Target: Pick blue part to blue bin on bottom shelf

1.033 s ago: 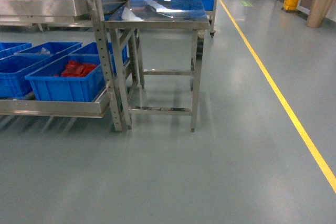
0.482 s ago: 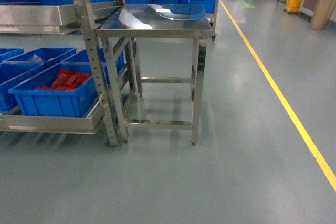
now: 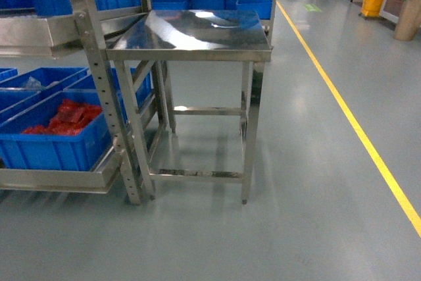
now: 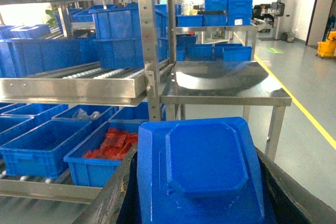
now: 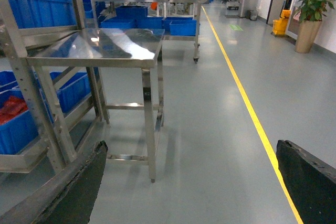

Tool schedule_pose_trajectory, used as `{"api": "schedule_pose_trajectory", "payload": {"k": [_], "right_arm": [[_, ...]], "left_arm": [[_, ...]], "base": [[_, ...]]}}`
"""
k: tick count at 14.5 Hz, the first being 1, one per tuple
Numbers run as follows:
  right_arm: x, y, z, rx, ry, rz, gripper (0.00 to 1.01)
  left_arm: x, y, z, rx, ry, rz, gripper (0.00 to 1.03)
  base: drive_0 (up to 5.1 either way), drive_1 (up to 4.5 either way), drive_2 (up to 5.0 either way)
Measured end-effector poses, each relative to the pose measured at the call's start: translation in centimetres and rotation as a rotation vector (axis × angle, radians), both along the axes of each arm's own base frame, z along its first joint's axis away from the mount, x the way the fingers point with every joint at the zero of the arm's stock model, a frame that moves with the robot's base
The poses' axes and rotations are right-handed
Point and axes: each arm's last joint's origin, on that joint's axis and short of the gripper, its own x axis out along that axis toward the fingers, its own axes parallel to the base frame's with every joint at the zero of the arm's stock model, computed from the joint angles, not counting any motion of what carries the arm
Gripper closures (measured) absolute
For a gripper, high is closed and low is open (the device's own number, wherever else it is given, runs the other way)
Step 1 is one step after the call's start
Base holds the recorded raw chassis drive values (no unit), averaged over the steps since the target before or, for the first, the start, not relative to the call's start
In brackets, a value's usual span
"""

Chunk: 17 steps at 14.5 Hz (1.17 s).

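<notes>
On my left wrist camera I see the blue part (image 4: pixel 202 174) very near the lens: a smooth moulded plastic piece with a raised octagon-like panel on its flat face. It sits between the two dark, rough fingers (image 4: pixel 113 195) of the left pincer (image 4: pixel 197 203), which is closed on it. The right pincer (image 5: pixel 194 187) stands wide open, its two black fingers (image 5: pixel 79 187) far apart at the lower corners of the right wrist view, and grey floor (image 5: pixel 210 129) and the leg and lower rail of a steel table show between them.

In the head view neither arm shows. The bottom shelf (image 3: pixel 59 181) lies low at the left, of shiny steel with a flat front lip, and a perforated steel upright (image 3: pixel 105 97) rises from its corner. On it stand rectangular blue bins; the nearest blue bin (image 3: pixel 52 146) holds a heap of red parts (image 3: pixel 66 115). I cannot tell which bin is the one of the task. Just beside the rack stands a small steel-framed table, its tabletop (image 3: pixel 197 31) polished like a mirror and bare. A yellow line (image 3: pixel 348 116) runs along the smooth floor at the right.
</notes>
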Motion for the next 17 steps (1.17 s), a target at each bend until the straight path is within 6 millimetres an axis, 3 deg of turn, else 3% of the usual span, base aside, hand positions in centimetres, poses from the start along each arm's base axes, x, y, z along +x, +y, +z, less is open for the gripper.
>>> {"api": "schedule_pose_trajectory", "payload": {"k": [17], "right_arm": [[0.0, 0.0, -0.01, 0.0, 0.002, 0.0, 0.03]], "left_arm": [[0.0, 0.0, 0.0, 0.0, 0.0, -0.001, 0.59]], "base": [[0.1, 4.18, -4.0]]}}
